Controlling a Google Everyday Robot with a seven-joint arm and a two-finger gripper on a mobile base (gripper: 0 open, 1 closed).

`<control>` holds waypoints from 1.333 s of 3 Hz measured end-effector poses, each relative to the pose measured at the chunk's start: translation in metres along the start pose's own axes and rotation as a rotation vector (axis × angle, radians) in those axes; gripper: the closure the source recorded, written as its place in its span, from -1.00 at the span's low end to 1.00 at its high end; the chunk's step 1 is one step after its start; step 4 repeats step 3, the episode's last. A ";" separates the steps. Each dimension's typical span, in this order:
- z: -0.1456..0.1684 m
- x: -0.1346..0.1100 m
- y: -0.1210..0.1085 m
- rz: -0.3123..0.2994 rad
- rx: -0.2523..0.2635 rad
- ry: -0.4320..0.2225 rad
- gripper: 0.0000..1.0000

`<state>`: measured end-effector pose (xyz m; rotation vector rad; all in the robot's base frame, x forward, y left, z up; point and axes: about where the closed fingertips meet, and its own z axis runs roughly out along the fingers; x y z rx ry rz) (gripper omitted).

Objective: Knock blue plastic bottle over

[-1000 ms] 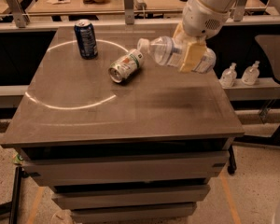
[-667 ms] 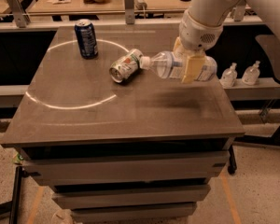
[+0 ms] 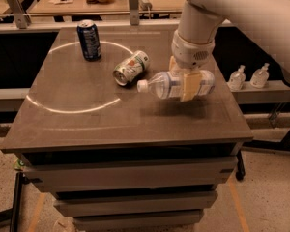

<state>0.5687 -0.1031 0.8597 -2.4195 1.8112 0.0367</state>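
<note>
The blue plastic bottle (image 3: 162, 86) lies horizontal in the air just above the table, its white cap (image 3: 142, 86) pointing left. It is clear and bluish with a pale label. My gripper (image 3: 184, 82) hangs from the white arm at the upper right, with a tan finger (image 3: 189, 85) across the front of the bottle's body and the other behind it. It is shut on the bottle. A shadow falls on the dark table (image 3: 135, 124) below it.
A dark blue soda can (image 3: 89, 40) stands upright at the back left. A green-and-white can (image 3: 131, 67) lies on its side just left of the bottle's cap. Two small clear pump bottles (image 3: 238, 78) stand on a ledge beyond the table's right edge.
My gripper has carried the bottle lower and a little left. The bottle stays horizontal. The cans have not moved.
</note>
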 end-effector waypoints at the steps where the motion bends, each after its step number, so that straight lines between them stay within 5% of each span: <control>1: 0.013 -0.011 0.002 -0.034 -0.032 0.011 1.00; 3: 0.015 -0.011 -0.003 -0.032 -0.014 0.006 0.16; 4: 0.015 -0.011 -0.003 -0.032 -0.014 0.006 0.16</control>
